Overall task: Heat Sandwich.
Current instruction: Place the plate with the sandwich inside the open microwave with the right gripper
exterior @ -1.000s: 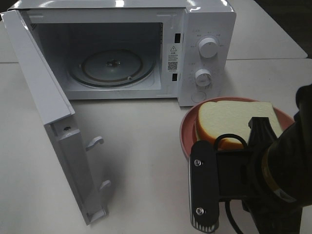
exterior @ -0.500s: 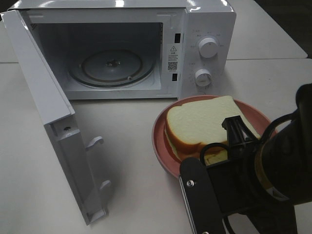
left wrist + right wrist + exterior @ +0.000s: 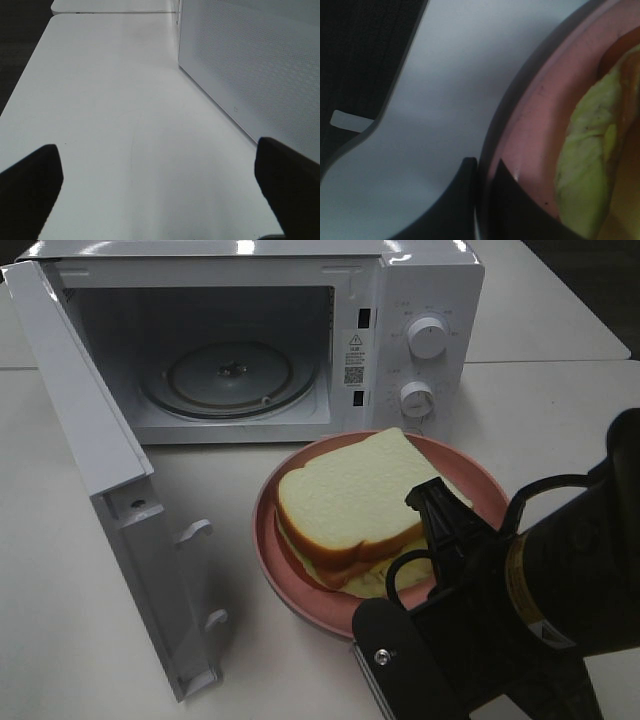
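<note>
Right gripper is clamped on the rim of the pink plate, one finger on each side. The sandwich lies on the plate. Plate and sandwich are further toward 9 o'clock than 0.5 s ago, now just before the microwave at its 5 o'clock corner. The door is unchanged, open. Left gripper is spread and empty over the table.

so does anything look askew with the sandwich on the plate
The sandwich is loosely stacked: its top slice sits offset from the lower one, and yellow-green filling pokes out beneath it. Nothing spilled off the plate.
</note>
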Tool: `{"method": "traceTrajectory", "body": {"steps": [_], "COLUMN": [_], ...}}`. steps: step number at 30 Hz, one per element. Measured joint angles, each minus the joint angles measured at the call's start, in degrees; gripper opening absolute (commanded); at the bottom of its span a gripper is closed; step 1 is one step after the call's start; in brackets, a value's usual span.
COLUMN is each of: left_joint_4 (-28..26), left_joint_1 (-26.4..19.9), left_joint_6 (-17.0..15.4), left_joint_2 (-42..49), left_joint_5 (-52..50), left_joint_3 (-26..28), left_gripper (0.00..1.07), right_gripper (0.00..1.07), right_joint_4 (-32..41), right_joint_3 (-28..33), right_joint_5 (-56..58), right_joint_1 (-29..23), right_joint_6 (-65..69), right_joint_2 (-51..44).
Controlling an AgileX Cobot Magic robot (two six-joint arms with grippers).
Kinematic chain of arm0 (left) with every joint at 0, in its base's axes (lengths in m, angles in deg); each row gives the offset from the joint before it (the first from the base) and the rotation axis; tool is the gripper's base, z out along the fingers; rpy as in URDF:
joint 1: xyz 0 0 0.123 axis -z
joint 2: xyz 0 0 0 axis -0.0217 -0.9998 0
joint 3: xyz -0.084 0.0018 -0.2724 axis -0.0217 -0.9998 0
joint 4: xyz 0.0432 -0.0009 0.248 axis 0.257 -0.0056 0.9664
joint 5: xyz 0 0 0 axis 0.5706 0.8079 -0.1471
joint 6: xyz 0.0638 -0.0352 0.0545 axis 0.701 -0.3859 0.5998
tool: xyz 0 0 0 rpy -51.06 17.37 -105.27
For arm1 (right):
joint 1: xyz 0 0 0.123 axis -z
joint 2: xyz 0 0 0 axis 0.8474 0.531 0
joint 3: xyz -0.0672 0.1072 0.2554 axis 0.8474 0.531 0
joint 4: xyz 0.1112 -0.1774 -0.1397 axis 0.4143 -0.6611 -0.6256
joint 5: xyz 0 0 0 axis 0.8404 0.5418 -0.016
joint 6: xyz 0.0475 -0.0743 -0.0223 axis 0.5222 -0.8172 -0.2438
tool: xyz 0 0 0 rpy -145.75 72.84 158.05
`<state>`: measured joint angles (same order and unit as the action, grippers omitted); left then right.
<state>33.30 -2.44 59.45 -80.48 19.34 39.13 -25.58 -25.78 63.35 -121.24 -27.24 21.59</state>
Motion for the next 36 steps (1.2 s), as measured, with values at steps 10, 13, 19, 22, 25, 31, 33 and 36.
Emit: {"method": "traceTrajectory", "body": {"steps": [10,13,19,22,25,31,33,36], "left_joint_4": [0.0,0.0,0.0,0.0,0.0,0.0,0.0,0.0], "left_joint_1": [0.0,0.0,0.0,0.0,0.0,0.0,0.0,0.0], "left_joint_6": [0.0,0.0,0.0,0.0,0.0,0.0,0.0,0.0], "left_joint_2": [0.0,0.0,0.0,0.0,0.0,0.0,0.0,0.0], "left_joint_5": [0.0,0.0,0.0,0.0,0.0,0.0,0.0,0.0], "left_joint_3": [0.0,0.0,0.0,0.0,0.0,0.0,0.0,0.0], "left_gripper": [1.01,1.01,1.01,1.01,1.01,1.01,1.01,1.01], "right_gripper": [0.00,0.00,0.00,0.00,0.00,0.00,0.00,0.00], "right_joint_4": [2.9,4.9,12.1,13.6,17.3,21.0,21.9,22.2], "right_joint_3": [0.0,0.1,0.1,0.1,0.1,0.1,0.1,0.1], "right_joint_5": [-3.8,-4.6,-7.3,-7.3,-7.3,-7.4,-8.0,-9.1], "right_joint_1": [6.4,8.3,15.5,17.5,21.7,25.4,26.2,26.2], "right_joint_6": [-11.9,-16.3,-32.7,-36.3,-43.0,-50.4,-52.2,-52.9], "right_joint_2": [0.0,0.0,0.0,0.0,0.1,0.1,0.1,0.1]}}
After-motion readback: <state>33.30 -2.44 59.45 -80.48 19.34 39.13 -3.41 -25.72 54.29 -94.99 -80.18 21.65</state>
